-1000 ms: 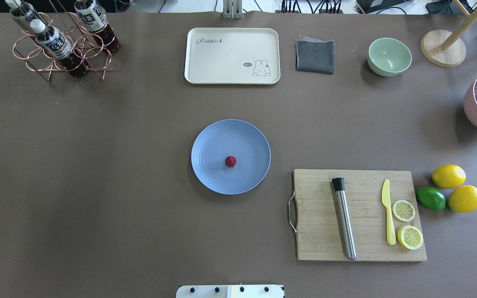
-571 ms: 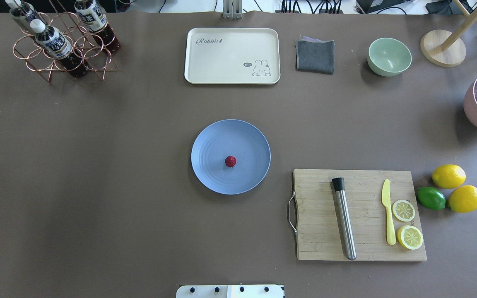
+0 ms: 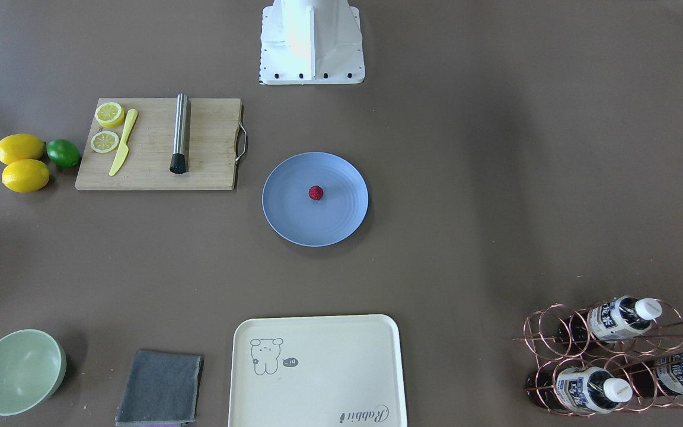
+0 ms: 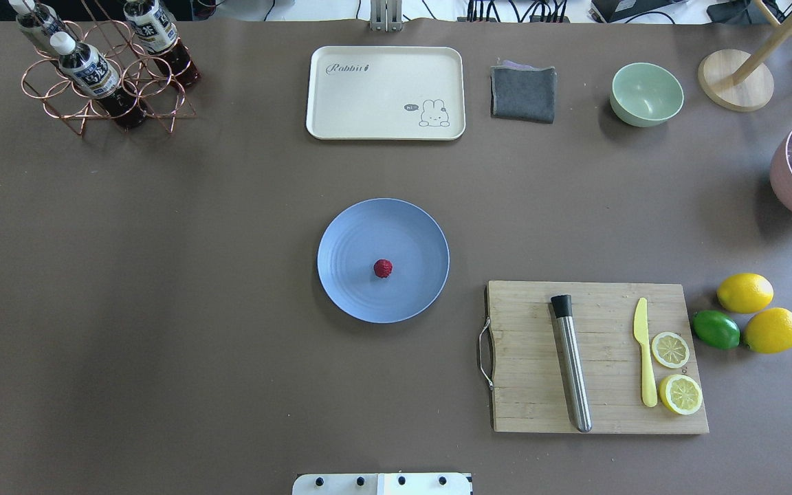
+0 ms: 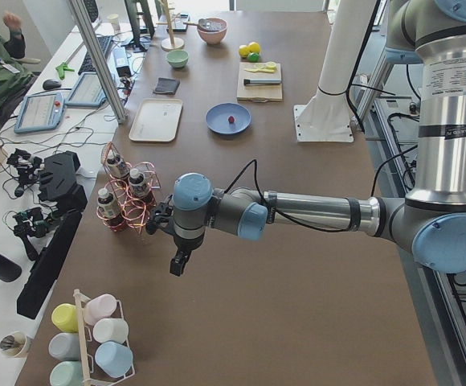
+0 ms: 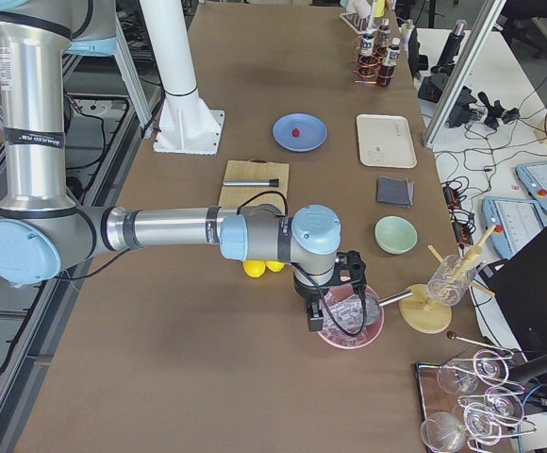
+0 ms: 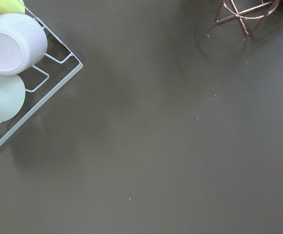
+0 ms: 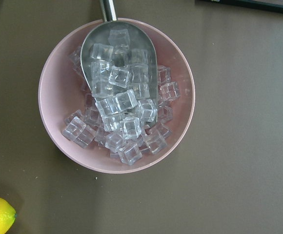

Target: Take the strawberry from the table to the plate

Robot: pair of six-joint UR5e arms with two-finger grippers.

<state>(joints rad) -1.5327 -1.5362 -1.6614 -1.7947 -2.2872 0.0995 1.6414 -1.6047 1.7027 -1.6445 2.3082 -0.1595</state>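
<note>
The small dark-red strawberry (image 4: 383, 268) (image 3: 316, 192) lies near the middle of the round pale blue plate (image 4: 351, 234) (image 3: 291, 219), which rests on the brown table (image 4: 162, 275). Neither gripper shows in the overhead or front-facing view. In the exterior left view my left gripper (image 5: 178, 261) hangs over the table's near end, far from the plate (image 5: 217, 123); I cannot tell whether it is open. In the exterior right view my right gripper (image 6: 317, 316) hovers over a pink bowl of ice (image 6: 349, 321) (image 8: 117, 92), also far from the plate (image 6: 311, 138); its state cannot be told either.
A cutting board (image 4: 599, 357) with a steel muddler, a yellow knife and lemon halves sits right of the plate, with lemons and a lime (image 4: 716, 328) beyond. A cream tray (image 4: 386, 93), grey cloth, green bowl (image 4: 646, 94) and bottle rack (image 4: 104, 69) line the far edge. A cup rack (image 7: 14, 63) stands near the left gripper.
</note>
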